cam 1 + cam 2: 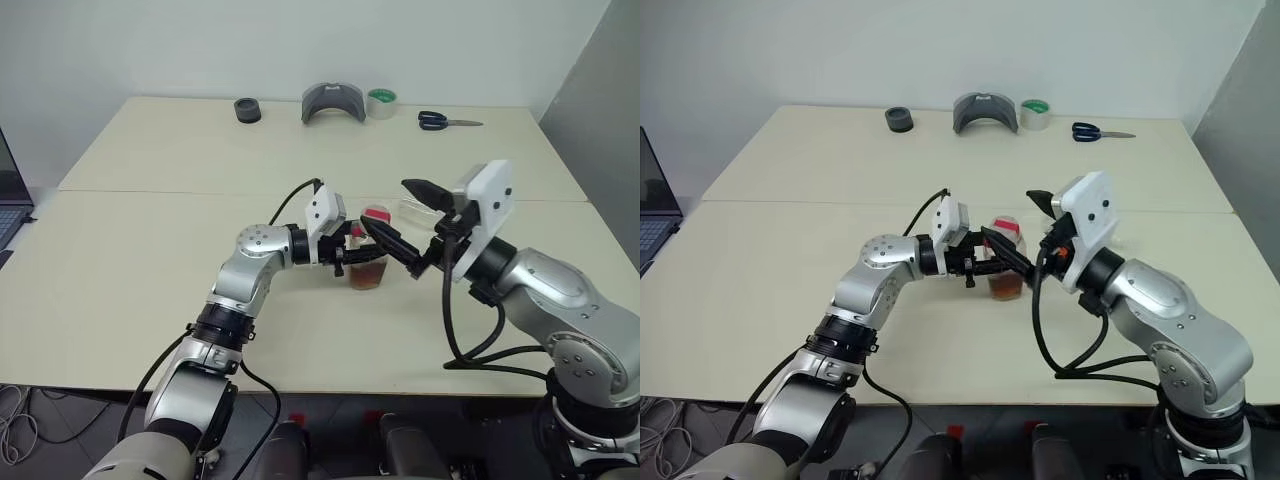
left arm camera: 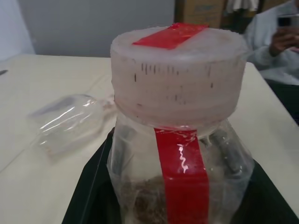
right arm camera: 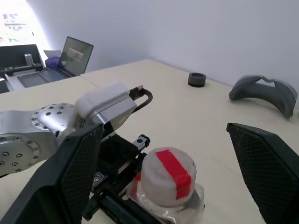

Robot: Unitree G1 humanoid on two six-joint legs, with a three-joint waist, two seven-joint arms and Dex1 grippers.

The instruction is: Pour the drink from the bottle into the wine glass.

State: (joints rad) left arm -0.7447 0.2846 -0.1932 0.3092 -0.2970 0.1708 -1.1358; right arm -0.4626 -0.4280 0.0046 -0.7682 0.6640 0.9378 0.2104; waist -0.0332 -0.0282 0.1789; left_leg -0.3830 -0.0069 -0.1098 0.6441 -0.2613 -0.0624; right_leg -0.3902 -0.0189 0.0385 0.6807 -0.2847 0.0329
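Bottle (image 1: 369, 262), small, clear thin-walled plastic, upright near the middle of the table (image 1: 150, 250), red strip down its side and over its broad pale cap (image 2: 178, 70); a shallow layer of reddish-brown drink (image 1: 368, 276) in the bottom. Judged light, with walls likely to give under pressure and a smooth, somewhat slippery skin; best taken around the body below the cap, which is on and must come off before pouring. Left hand (image 1: 352, 262): closed on the bottle's body, its fingers level, reaching in from the robot's left. Right hand (image 3: 163, 177): fingers spread wide, holding nothing, one either side of the cap and apart from it. Wine glass (image 2: 70, 122): clear, lying on its side on the table just behind the bottle; judged fragile, apt to roll, to be stood up by the stem or bowl. Table: pale, matte, flat, seamed across. Far edge: black ring (image 1: 247, 110), grey curved piece (image 1: 333, 103), tape roll (image 1: 381, 103), scissors (image 1: 448, 121). Laptop (image 3: 77, 54) at the robot's left; a person's sleeve (image 2: 273, 46) beyond the table; plain white walls
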